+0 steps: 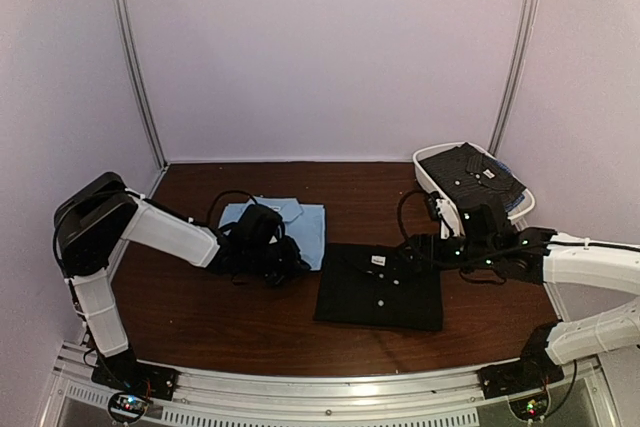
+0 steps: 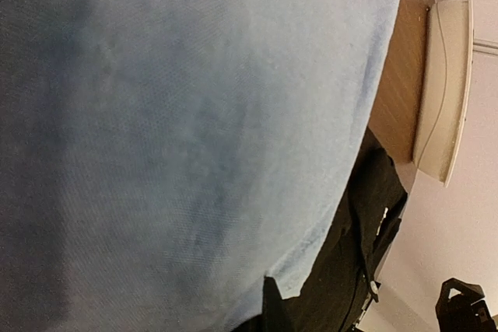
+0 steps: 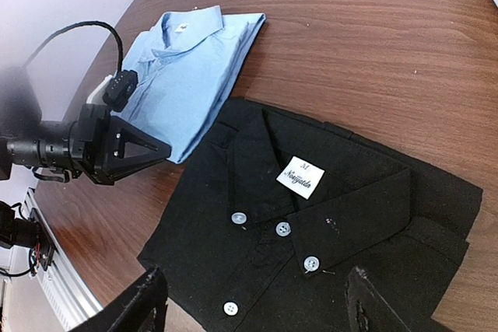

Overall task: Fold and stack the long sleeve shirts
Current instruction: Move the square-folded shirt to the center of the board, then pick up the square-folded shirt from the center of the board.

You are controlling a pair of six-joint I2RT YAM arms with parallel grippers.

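A folded light blue shirt [image 1: 295,225] lies at centre left, with a folded black shirt [image 1: 380,287] with pale buttons just to its right. My left gripper [image 1: 290,269] sits low at the blue shirt's near right edge. In the left wrist view blue cloth [image 2: 194,130] fills the frame and one dark fingertip [image 2: 274,301] lies on its edge; the other finger is hidden. My right gripper [image 3: 253,305] is open and empty, hovering over the black shirt's [image 3: 311,223] collar end. The right wrist view also shows the blue shirt [image 3: 187,68] and the left gripper [image 3: 159,148].
A white oval tub [image 1: 520,205] at the back right holds dark, pale-dotted shirts [image 1: 470,172]; its rim also shows in the left wrist view [image 2: 443,91]. A white wall and metal posts close the back. A metal rail [image 1: 330,387] runs along the near edge.
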